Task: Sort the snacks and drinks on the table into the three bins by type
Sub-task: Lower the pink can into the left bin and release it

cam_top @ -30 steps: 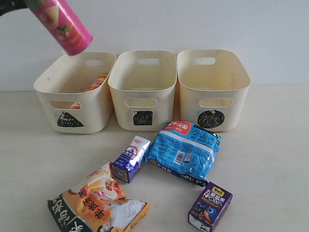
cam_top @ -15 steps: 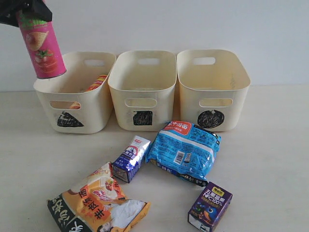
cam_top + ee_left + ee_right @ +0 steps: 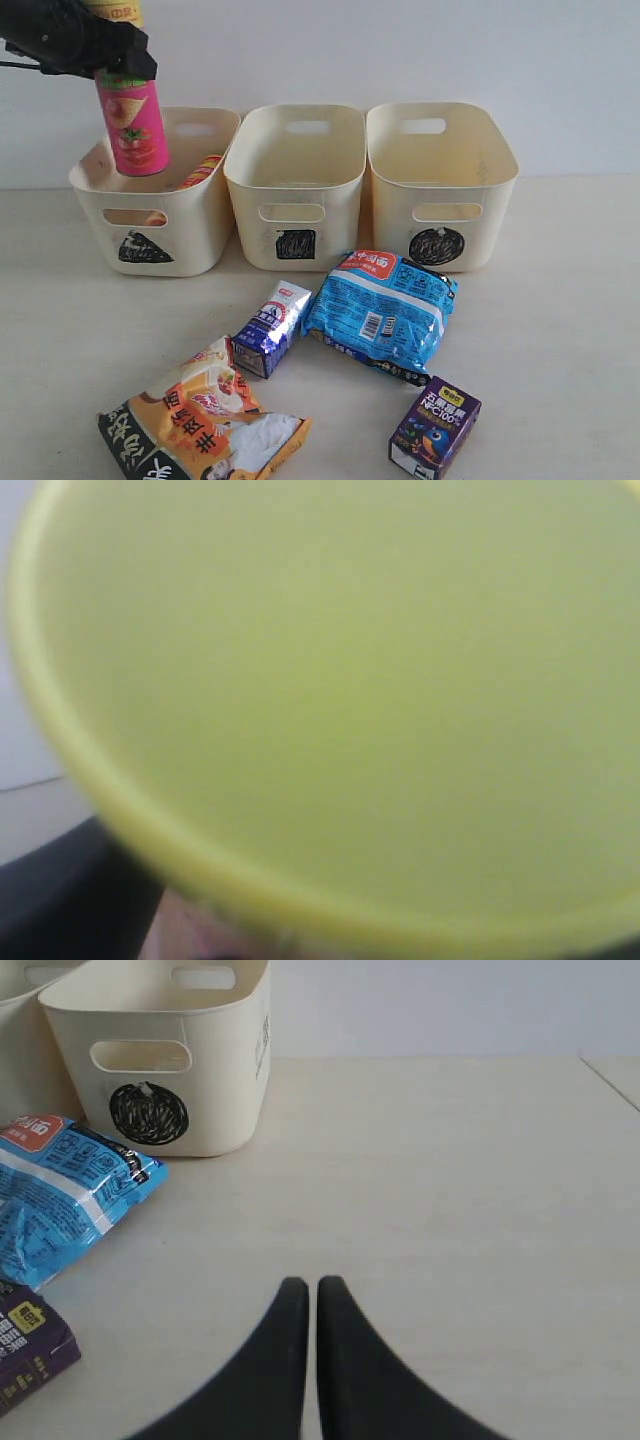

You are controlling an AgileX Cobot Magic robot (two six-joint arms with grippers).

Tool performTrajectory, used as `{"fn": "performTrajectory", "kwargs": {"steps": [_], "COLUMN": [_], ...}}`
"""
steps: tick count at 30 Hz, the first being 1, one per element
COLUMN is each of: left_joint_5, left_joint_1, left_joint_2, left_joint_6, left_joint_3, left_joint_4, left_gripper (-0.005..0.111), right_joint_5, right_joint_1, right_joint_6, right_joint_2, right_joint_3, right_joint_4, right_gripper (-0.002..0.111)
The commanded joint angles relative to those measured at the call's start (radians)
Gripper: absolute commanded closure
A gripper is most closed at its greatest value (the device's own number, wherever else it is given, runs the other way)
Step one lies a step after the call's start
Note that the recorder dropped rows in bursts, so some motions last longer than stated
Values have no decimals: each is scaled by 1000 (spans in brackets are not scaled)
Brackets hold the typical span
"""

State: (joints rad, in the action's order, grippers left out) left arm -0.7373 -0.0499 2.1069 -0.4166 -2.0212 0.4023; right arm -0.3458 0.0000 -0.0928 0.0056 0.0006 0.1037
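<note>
the tall pink chip tube (image 3: 132, 130), tilted a second ago, now hangs upright, its base dipping into the cream plastic triangle-marked bin (image 3: 190, 235), the left gripper (image 3: 113, 62) clamped round its top; release looks next. the right gripper (image 3: 305, 1295) rests closed.

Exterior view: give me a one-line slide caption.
Left gripper holds the pink chip tube upright over the triangle bin, yellow-orange tube already inside.
</note>
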Motion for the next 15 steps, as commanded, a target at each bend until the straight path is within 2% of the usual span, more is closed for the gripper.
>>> {"fn": "performTrajectory", "kwargs": {"steps": [1, 4, 9, 15], "left_joint_5": [58, 54, 54, 50], "left_joint_1": [-10, -10, -10, -10], "left_joint_2": [29, 34, 34, 19], "left_joint_6": [-35, -35, -64, -27], "left_joint_3": [-8, -8, -8, -8], "left_joint_4": [12, 8, 8, 8], "left_gripper": [40, 26, 17, 20], "right_joint_5": [4, 4, 4, 4], "right_joint_1": [-1, -1, -1, -1], "right_joint_6": [5, 5, 5, 5], "right_joint_2": [-6, -6, -6, -6], "right_joint_3": [-1, -1, -1, -1], "right_joint_4": [-8, -8, -8, -8], "right_gripper": [107, 107, 107, 107]}}
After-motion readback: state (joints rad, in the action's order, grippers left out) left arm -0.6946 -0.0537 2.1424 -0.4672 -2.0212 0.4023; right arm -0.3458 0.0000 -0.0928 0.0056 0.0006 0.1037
